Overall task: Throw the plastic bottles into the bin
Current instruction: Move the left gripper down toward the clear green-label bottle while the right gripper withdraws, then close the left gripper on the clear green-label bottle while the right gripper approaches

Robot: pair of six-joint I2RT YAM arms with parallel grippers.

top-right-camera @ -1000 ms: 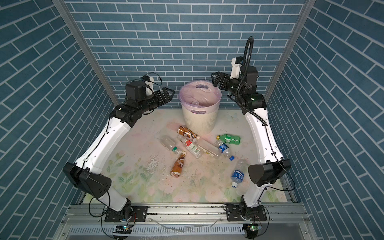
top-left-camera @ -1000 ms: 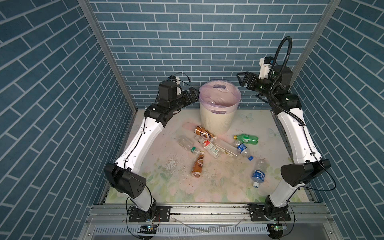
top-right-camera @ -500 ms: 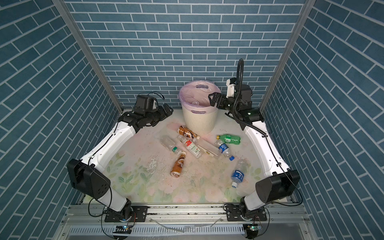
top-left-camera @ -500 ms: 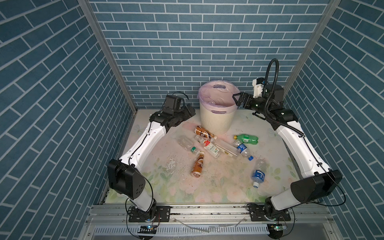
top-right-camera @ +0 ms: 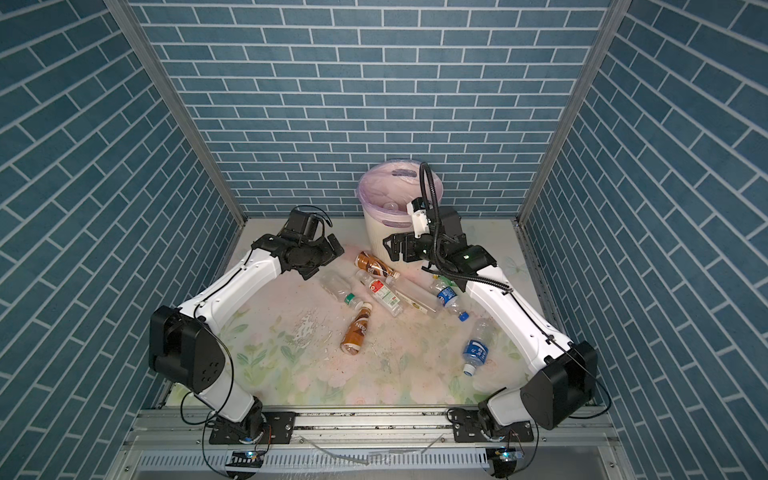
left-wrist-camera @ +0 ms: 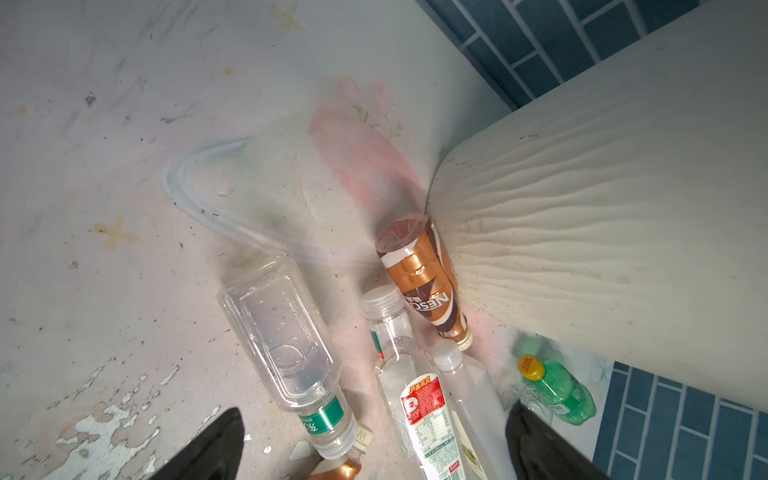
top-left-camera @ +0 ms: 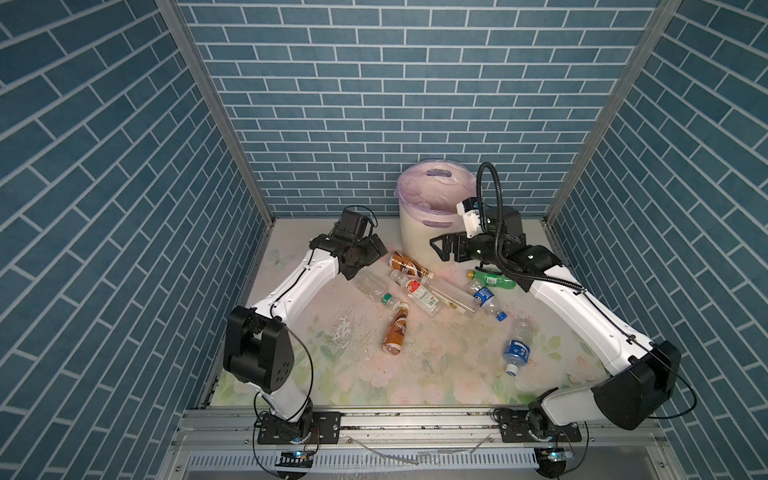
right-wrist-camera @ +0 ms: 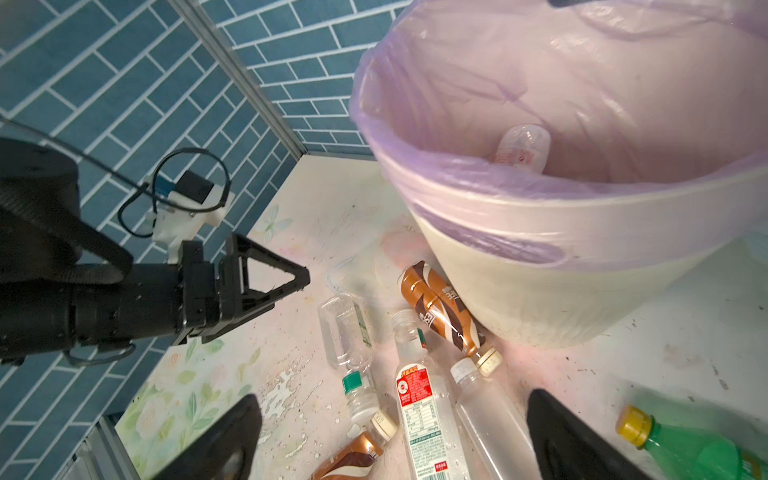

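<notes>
Blue brick-pattern walls on three sides; underneath, a worn floral mat (top-left-camera: 332, 374), flaked near the middle. At twelve o'clock on the mat, hard by the back wall: the bin (top-left-camera: 415, 245), cream and ribbed, lined with a lilac bag (top-left-camera: 415, 195), with one clear bottle (right-wrist-camera: 521, 149) lying inside.

Just at six o'clock of the bin, a loose heap of plastic bottles, all lying flat:
- a brown one (top-left-camera: 409, 266) touching the bin's foot
- a red-labelled clear one (top-left-camera: 419, 292)
- a long plain clear one (top-left-camera: 453, 296)
- a green-banded clear one (top-left-camera: 376, 289) at the nine o'clock edge
- a blue-labelled one (top-left-camera: 485, 297) and a green one (top-left-camera: 494, 279) at the three o'clock edge

Apart from the heap: a second brown bottle (top-left-camera: 394, 334) at seven o'clock, another blue-labelled bottle (top-left-camera: 516, 351) at four o'clock.

Left gripper (top-left-camera: 365, 259) at ten o'clock of the heap, right gripper (top-left-camera: 437, 248) at twelve, in front of the bin wall. Both with jaws spread wide, holding nothing, touching nothing.

Expect light, empty-looking, thin-walled shells: easy to lift, quick to roll or skid on smooth round sides, apt to dent under a hard squeeze. Take hold across the body at mid-length, square to the long axis, preferably over a label. Avoid the cap end and the tapered neck. Start, probably, with an outlying bottle. Leave the brown one at the bin's foot for later.
</notes>
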